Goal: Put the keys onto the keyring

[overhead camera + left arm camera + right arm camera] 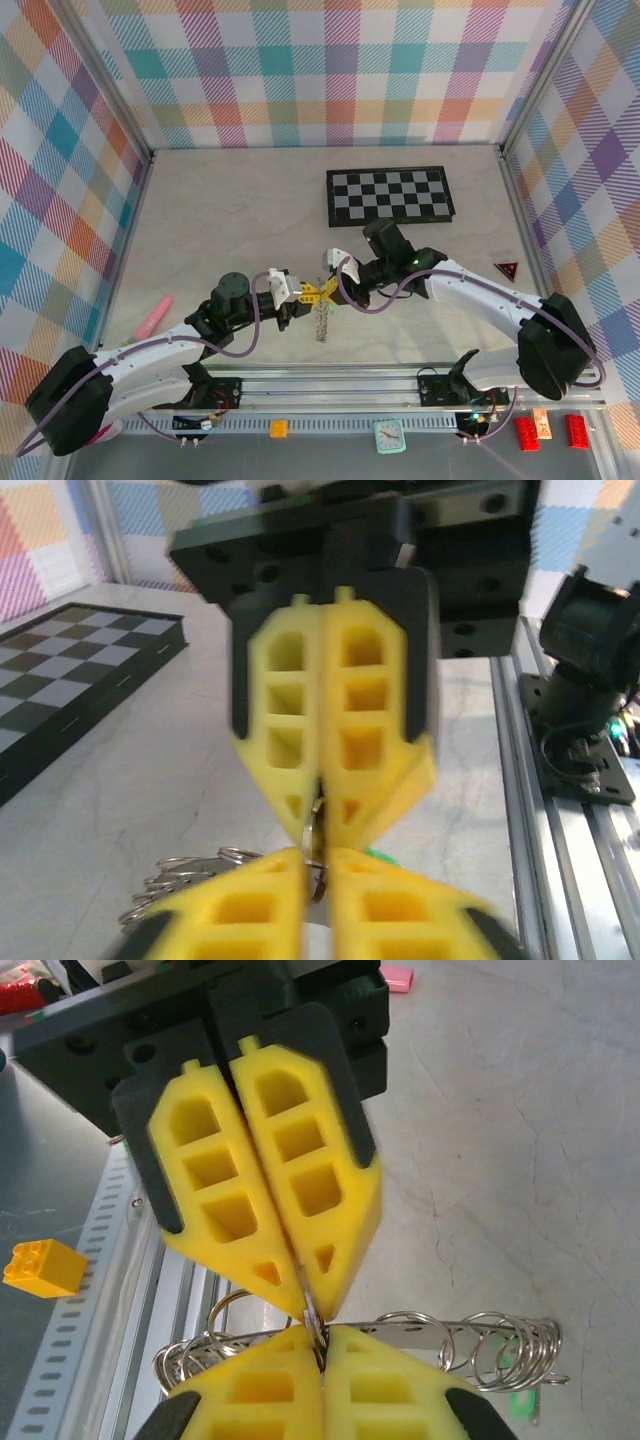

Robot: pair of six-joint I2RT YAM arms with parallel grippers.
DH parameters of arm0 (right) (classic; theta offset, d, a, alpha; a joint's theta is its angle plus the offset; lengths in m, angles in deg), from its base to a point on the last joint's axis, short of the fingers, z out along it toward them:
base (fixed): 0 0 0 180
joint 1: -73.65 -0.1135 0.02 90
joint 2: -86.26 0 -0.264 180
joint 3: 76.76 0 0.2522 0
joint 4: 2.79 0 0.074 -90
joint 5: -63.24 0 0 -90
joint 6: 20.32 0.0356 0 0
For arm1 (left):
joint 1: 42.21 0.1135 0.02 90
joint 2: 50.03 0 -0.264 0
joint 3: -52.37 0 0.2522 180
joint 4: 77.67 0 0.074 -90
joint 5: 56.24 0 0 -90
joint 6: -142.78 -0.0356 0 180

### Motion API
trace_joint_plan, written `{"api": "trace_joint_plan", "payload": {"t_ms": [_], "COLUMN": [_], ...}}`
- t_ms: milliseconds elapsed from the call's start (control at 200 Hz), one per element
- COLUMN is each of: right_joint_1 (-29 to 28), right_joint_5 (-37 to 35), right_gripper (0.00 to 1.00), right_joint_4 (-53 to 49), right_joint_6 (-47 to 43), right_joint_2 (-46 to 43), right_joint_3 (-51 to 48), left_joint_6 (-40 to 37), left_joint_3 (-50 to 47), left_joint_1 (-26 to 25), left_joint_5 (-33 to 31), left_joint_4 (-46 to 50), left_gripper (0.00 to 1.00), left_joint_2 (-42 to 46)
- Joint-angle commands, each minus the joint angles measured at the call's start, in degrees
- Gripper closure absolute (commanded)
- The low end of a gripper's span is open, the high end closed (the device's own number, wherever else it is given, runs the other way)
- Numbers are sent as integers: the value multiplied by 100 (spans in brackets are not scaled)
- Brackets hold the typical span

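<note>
both left gripper and right gripper pinch keyring over marbled table, plaid walls.

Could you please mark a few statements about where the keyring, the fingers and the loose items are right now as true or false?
1. The left fingers and right fingers meet tip to tip. True.
2. The keyring lies on the checkerboard. False: it hangs from the fingers, nearer than the board.
3. The right fingers stand wide open. False: they are shut on the keyring.
4. A pink object lies beside the left arm. True.
5. The yellow brick sits on the checkerboard. False: it sits on the near ledge.
</note>
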Motion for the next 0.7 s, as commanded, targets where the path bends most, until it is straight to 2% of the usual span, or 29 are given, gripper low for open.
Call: {"api": "trace_joint_plan", "payload": {"t_ms": [0, 165, 285, 515, 695], "right_joint_1": [14, -42, -166, -434, -516], "right_joint_5": [7, -632, -1022, -1376, -1256], "right_gripper": [100, 100, 100, 100, 100], "right_joint_4": [-244, -1342, -1892, -2200, -2115], "right_joint_6": [-282, -818, -1108, -1298, -1283], "right_joint_2": [-68, -26, 82, 203, 192], "right_joint_3": [252, 726, 1051, 1382, 1451], "left_joint_6": [-6, -437, -559, -647, -697], "left_joint_3": [174, 545, 797, 1034, 1105], "left_joint_1": [-13, -7, -9, -12, -12], "left_joint_5": [-92, -169, -104, 48, 144], "left_joint_4": [-2, 1288, 1745, 1683, 1733], "left_gripper": [72, 68, 68, 73, 79], "left_joint_2": [155, 355, 249, -29, -194]}}
